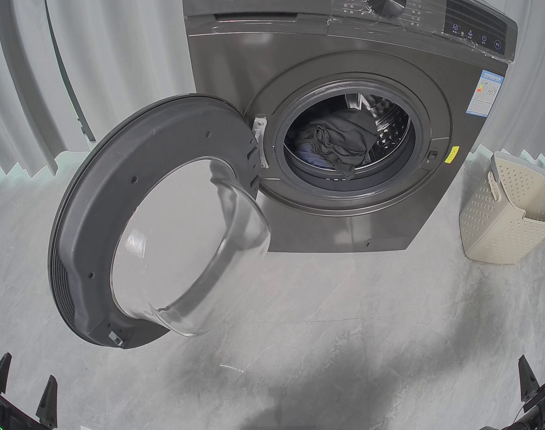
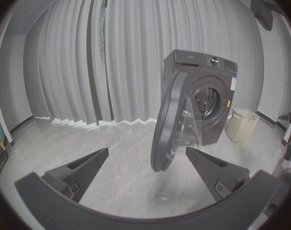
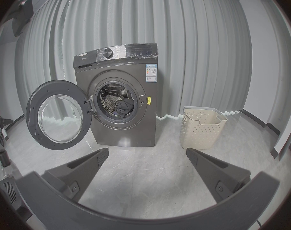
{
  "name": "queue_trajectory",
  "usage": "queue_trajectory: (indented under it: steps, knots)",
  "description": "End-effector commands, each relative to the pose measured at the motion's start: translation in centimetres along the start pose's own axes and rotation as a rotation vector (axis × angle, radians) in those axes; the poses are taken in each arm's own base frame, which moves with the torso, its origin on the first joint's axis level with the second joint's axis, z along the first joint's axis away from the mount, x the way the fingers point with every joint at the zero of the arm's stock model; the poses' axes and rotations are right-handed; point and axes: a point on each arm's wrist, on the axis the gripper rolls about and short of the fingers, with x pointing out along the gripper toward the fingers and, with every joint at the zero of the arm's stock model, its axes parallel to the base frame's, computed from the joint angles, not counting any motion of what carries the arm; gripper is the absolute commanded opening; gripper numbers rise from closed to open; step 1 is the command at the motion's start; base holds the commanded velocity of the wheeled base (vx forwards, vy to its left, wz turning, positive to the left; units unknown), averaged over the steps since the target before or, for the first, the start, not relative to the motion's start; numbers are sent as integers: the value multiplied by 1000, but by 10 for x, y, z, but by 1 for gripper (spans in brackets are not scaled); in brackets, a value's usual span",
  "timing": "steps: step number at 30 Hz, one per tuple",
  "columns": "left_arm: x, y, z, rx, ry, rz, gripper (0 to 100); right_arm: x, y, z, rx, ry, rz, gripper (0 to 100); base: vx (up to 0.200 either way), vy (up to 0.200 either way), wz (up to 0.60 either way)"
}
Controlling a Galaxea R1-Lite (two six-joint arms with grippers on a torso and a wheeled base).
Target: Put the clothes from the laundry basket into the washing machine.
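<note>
Clothes (image 1: 338, 141) bunch in the washing machine (image 1: 344, 43), lower folds hidden behind its rim; laundry basket (image 1: 511, 222) cut off at the head view's edge; left pincer (image 2: 146, 149) and right pincer (image 3: 147, 149) gape, empty.

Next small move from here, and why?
Probably move the left gripper toward the rim of the open door to start swinging it shut: dark clothes lie in the drum, the laundry basket shows no clothes, and the door hangs on that arm's side.
</note>
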Motion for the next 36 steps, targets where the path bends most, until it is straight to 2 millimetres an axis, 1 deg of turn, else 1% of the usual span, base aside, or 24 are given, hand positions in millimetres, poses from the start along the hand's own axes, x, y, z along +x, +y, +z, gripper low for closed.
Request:
queue_trajectory:
  steps: [1,2,3,5,6,7,8,9,13,21,25,29,30,31,32,36]
  knots:
    - [-16,1,71,-22,-207,-3,100,0,0,-5,-2,2,1,100,0,0,0]
    - [-14,2,85,-21,-193,-17,100,0,0,-5,0,2,1,100,0,0,0]
    - [-9,2,92,-17,-163,-40,100,0,0,-5,1,2,0,100,0,0,0]
    - [6,1,102,-12,-90,-101,100,0,0,-5,1,3,-2,100,0,0,0]
    - [7,1,103,-10,-83,-105,100,0,0,-5,1,3,-2,100,0,0,0]
    - [25,0,110,-9,-16,-139,100,0,0,-5,3,2,-3,100,0,0,0]
    - [28,-1,111,-9,-2,-146,100,0,0,-5,3,3,-3,100,0,0,0]
    - [40,-2,116,-9,24,-164,100,0,0,-5,3,3,-3,100,0,0,0]
    - [71,-6,124,-14,97,-229,100,0,0,-5,3,3,-3,100,0,0,0]
    - [119,-13,129,-26,165,-317,100,0,0,-5,3,2,-3,100,0,0,0]
    - [134,-15,127,-27,185,-335,100,0,0,-5,3,2,-3,100,0,0,0]
    - [142,-17,124,-28,205,-379,100,0,0,-5,3,2,-3,100,0,0,0]
    - [142,-17,124,-28,205,-379,100,0,0,-5,3,2,-3,100,0,0,0]
    - [140,-20,124,-31,203,-430,100,0,0,-5,3,2,-3,100,0,0,0]
    - [140,-21,124,-31,201,-440,100,0,0,-5,3,2,-3,100,0,0,0]
    - [131,-31,125,-31,181,-552,100,0,0,-5,3,2,-3,100,0,0,0]
